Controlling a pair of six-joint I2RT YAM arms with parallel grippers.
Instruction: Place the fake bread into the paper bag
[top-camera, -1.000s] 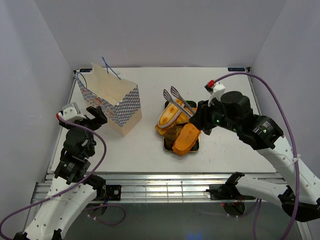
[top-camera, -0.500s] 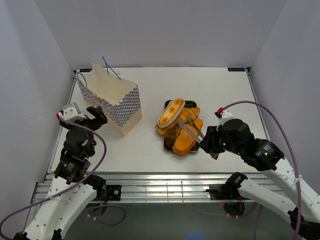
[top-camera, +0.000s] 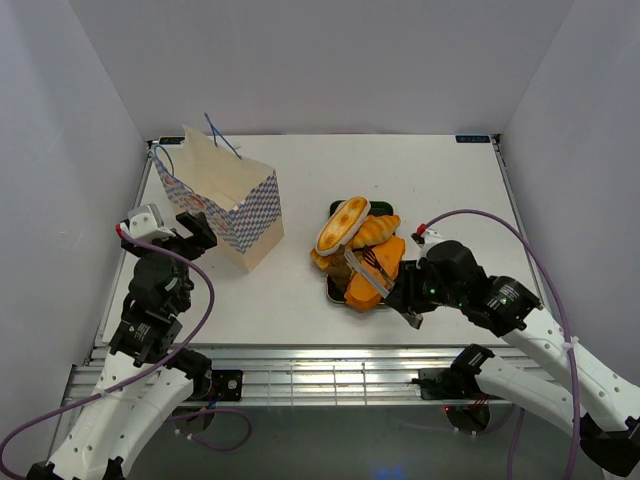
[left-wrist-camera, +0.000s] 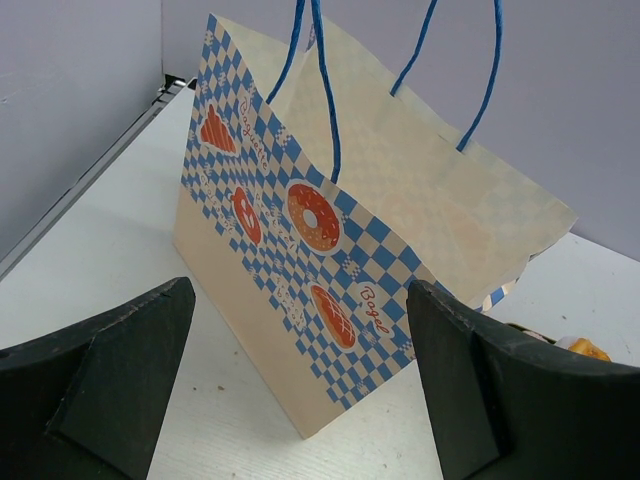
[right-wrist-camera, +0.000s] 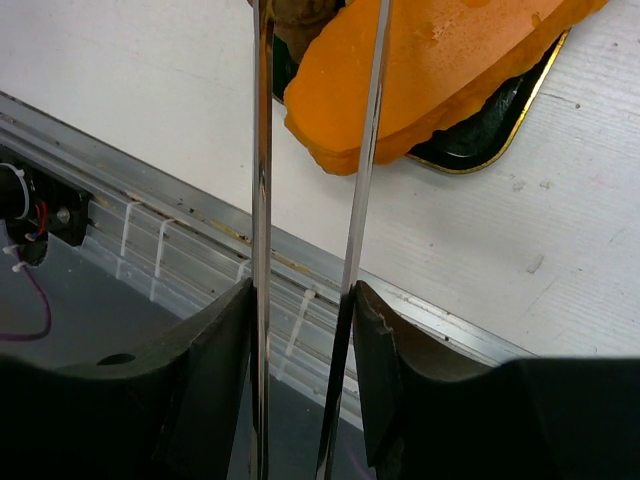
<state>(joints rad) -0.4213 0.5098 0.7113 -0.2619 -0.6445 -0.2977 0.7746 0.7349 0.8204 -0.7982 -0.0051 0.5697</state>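
Right wrist view is showing the right gripper (right-wrist-camera: 300, 340) squeezing the silver tongs (right-wrist-camera: 262, 200) between its fingers, the arms reaching over the orange long loaf (right-wrist-camera: 430, 70) piled on the black tray (right-wrist-camera: 505, 125), probably to pinch it. Left gripper (left-wrist-camera: 300, 390) is gaping wide, holding nothing, facing the upright paper bag (left-wrist-camera: 330, 240), seemingly to steady it.

White table (top-camera: 450, 190) enclosed by plain pale lavender walls (top-camera: 330, 60); even light.
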